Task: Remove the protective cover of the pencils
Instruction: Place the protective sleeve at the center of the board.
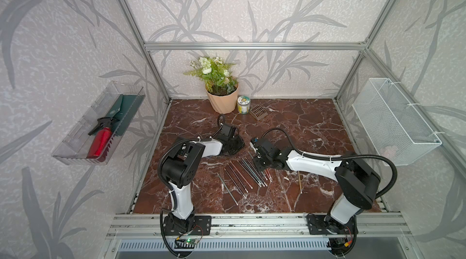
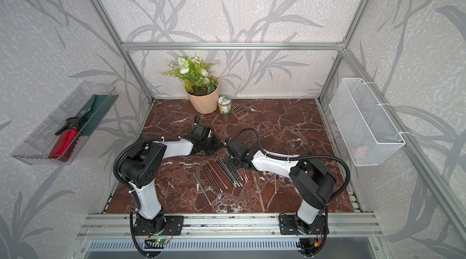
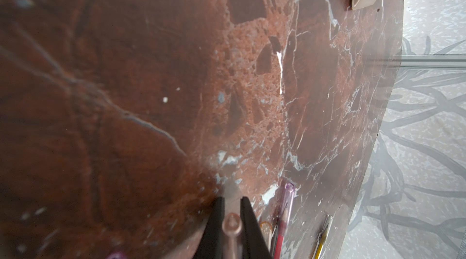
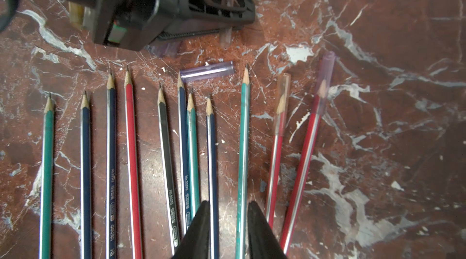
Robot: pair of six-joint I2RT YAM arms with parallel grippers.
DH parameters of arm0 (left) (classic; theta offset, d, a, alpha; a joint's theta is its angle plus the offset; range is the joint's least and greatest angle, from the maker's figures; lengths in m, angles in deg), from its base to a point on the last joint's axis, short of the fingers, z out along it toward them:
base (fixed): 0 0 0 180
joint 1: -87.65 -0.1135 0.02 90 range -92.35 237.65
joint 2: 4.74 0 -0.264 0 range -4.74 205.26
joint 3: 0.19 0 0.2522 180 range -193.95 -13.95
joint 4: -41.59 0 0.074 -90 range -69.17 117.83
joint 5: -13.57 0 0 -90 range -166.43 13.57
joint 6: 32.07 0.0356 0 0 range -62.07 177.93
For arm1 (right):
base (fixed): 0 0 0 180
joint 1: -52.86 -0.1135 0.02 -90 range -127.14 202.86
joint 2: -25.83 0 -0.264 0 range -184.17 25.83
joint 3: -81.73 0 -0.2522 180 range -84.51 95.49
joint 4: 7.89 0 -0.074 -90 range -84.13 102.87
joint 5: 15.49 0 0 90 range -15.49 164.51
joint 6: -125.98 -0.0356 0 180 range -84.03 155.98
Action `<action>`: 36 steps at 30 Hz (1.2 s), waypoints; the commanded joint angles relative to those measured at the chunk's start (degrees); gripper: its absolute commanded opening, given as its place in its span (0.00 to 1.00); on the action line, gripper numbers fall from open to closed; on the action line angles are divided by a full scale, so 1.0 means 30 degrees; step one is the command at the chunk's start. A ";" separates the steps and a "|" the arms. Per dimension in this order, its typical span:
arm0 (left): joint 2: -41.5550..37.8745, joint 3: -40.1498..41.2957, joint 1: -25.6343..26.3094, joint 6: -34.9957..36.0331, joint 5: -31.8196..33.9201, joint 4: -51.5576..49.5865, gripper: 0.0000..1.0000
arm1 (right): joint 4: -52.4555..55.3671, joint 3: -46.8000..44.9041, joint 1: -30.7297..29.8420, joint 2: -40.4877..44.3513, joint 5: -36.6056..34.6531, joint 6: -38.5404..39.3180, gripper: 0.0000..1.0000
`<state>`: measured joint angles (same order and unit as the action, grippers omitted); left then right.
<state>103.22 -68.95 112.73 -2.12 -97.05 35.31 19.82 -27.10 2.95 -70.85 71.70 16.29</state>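
Right gripper (image 4: 229, 203) hangs narrowly parted above the pencils (image 4: 131, 144), fanned toward six o'clock on my red-marble worktop (image 1: 310, 124); left gripper (image 3: 232, 198) pinches one protective cover (image 3: 232, 222). Another protective cover (image 4: 206, 71) lies loose by the tips. Leaf-patterned walls (image 1: 252, 5) enclose everything.

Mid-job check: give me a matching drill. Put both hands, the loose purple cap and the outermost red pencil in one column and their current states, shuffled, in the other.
Things:
1. left hand
2. right hand
3. purple cap
4. outer red pencil

States:
A. tip still covered
B. lying loose on the table
C. closed on a clear cap
D. open above the row of pencils

Pairs: 1-C; 2-D; 3-B; 4-A
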 commanded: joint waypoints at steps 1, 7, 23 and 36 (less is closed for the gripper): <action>0.0546 -0.0344 0.0048 0.0241 0.0564 -0.1068 0.14 | -0.0039 -0.0298 0.0101 0.0616 -0.0402 0.0141 0.28; 0.0897 -0.0746 0.0019 0.0359 0.0723 -0.1440 0.18 | 0.0031 -0.0294 0.0113 0.0647 -0.0412 0.0145 0.29; 0.0853 -0.0784 0.0019 0.0420 0.0795 -0.1552 0.21 | 0.0597 -0.0393 0.0728 0.0782 -0.1071 0.0013 0.30; -0.0212 0.0003 0.0015 0.0447 0.0743 -0.1325 0.21 | 0.1270 0.0287 0.0729 -0.1050 -0.1204 -0.0015 0.21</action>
<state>103.87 -70.44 112.73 -1.57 -96.04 34.29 21.66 -27.47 4.92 -72.82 68.53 16.21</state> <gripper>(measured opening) 0.215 0.207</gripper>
